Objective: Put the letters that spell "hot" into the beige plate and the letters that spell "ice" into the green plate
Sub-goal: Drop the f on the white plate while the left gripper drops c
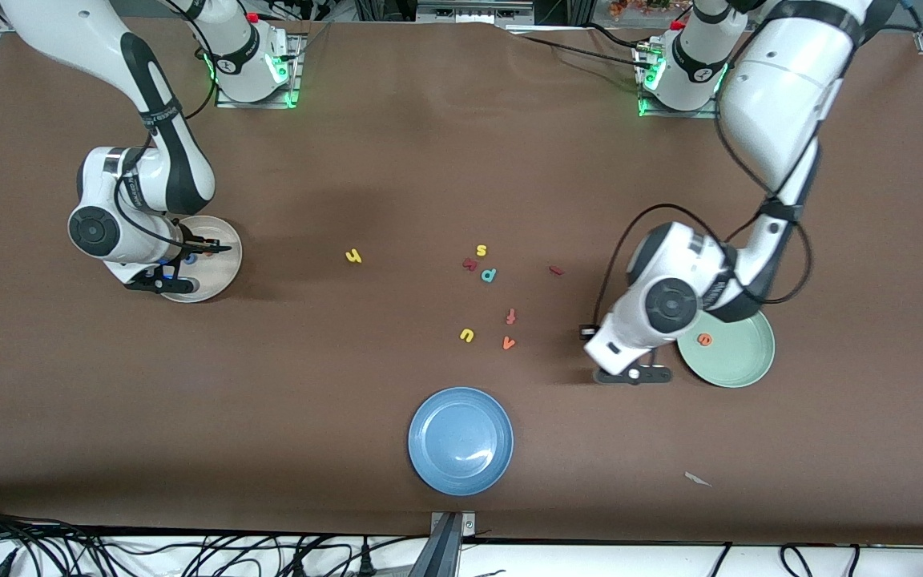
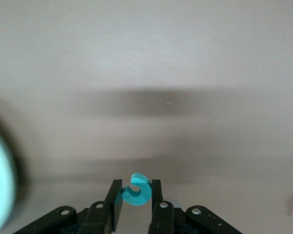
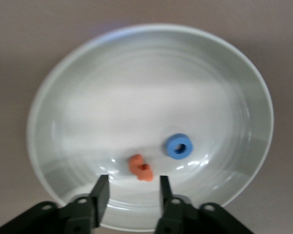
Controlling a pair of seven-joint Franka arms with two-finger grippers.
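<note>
My right gripper (image 3: pixel 131 187) hangs open over the beige plate (image 3: pixel 78 87), nothing between its fingers. An orange t (image 3: pixel 141 167) lies in the plate just past the fingertips, and a blue o (image 3: pixel 178 146) sits beside it. In the front view this gripper (image 1: pixel 203 248) is over the beige plate (image 1: pixel 225 276) at the right arm's end. My left gripper (image 2: pixel 136 195) is shut on a teal c (image 2: pixel 136 190) and is over bare table beside the green plate (image 1: pixel 742 365). An orange e (image 1: pixel 703 340) lies in that plate. On the table lie a yellow h (image 1: pixel 354 256) and a dark red i (image 1: pixel 556 271).
Other loose letters lie mid-table: yellow s (image 1: pixel 481 250), dark red x (image 1: pixel 469 264), teal p (image 1: pixel 489 275), salmon t-like letter (image 1: pixel 511 316), yellow u (image 1: pixel 466 335) and an orange v shape (image 1: pixel 509 343). A blue plate (image 1: pixel 429 465) sits nearest the front camera.
</note>
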